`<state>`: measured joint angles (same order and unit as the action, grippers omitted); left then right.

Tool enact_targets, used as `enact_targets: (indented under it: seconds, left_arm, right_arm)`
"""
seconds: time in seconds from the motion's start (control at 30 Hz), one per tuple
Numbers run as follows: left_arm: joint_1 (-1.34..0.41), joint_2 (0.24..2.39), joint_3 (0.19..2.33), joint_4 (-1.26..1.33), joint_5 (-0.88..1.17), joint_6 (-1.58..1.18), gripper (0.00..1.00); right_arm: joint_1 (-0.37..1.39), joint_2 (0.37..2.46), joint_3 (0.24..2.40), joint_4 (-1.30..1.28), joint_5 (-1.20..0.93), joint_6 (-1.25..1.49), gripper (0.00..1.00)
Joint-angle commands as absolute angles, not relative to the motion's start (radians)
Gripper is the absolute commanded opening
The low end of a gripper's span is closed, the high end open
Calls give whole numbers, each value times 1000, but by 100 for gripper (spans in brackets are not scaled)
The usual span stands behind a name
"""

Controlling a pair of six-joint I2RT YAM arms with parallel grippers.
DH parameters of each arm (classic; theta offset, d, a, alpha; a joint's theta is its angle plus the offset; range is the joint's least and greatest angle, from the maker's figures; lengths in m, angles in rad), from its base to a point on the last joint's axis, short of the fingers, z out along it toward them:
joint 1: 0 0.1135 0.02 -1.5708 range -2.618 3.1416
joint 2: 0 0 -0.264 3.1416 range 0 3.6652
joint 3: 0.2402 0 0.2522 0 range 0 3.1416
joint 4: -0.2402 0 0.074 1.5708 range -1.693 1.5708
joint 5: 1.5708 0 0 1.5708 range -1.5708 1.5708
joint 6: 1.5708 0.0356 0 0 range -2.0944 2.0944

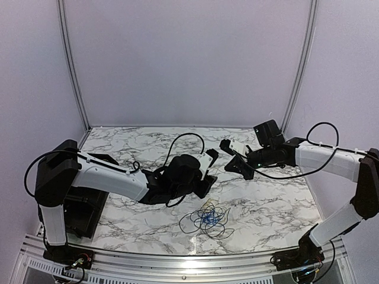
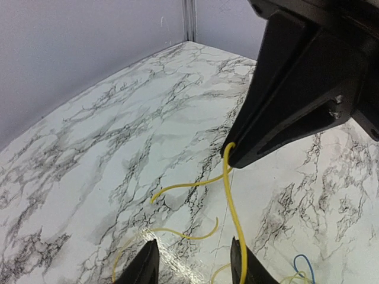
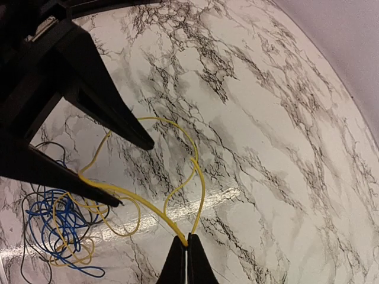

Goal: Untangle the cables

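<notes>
No text, label, brand, number or sign can be read in any view. The marbled desk (image 1: 278, 201) shows only grey veining, without lettering.

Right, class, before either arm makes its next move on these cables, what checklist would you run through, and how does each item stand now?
1. Is the right gripper shut on the yellow cable? Ok: its fingertips are closed and pinch the cable.
2. Is the left gripper open for a second grasp? Ok: its fingers stand apart.
3. Does the yellow cable lie between the left gripper's fingers? Cannot tell: it runs close by one finger.
4. Is the yellow cable clear of the blue cable? Not ok: both loop together in the tangle on the table.
</notes>
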<state>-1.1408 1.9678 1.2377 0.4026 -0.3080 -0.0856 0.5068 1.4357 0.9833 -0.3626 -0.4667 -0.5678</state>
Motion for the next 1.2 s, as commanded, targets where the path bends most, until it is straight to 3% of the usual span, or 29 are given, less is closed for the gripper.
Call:
enact_targets:
  seconds: [0.0, 0.07, 0.13, 0.23, 0.33, 0.67, 0.97, 1.17]
  left_arm:
    - [-1131, 1977, 1264, 353, -248, -29, 26]
    - [-1131, 1953, 1251, 351, -237, -26, 13]
    - [-1131, 1915, 1234, 349, -231, -10, 0]
    - [-1126, 1835, 1207, 325, -260, 43, 0]
    - [-1114, 1751, 1226, 190, -312, 86, 0]
    - [-1035, 1476, 1233, -218, -581, 134, 0]
    - [-862, 1271, 1174, -511, -773, 49, 0]
    - [-682, 1198, 1118, -589, -736, -75, 0]
  right_arm:
    - [500, 1403, 971, -333, -468, -560, 0]
    - [500, 1401, 962, -324, -450, -565, 0]
    - [500, 1404, 955, -319, -436, -573, 8]
    - [500, 1421, 935, -310, -387, -606, 35]
    - [499, 1451, 923, -303, -328, -630, 44]
    - [500, 1420, 913, -296, -314, -638, 49]
    - [501, 1416, 908, -298, -304, -652, 49]
    - [503, 1426, 909, -304, -300, -659, 49]
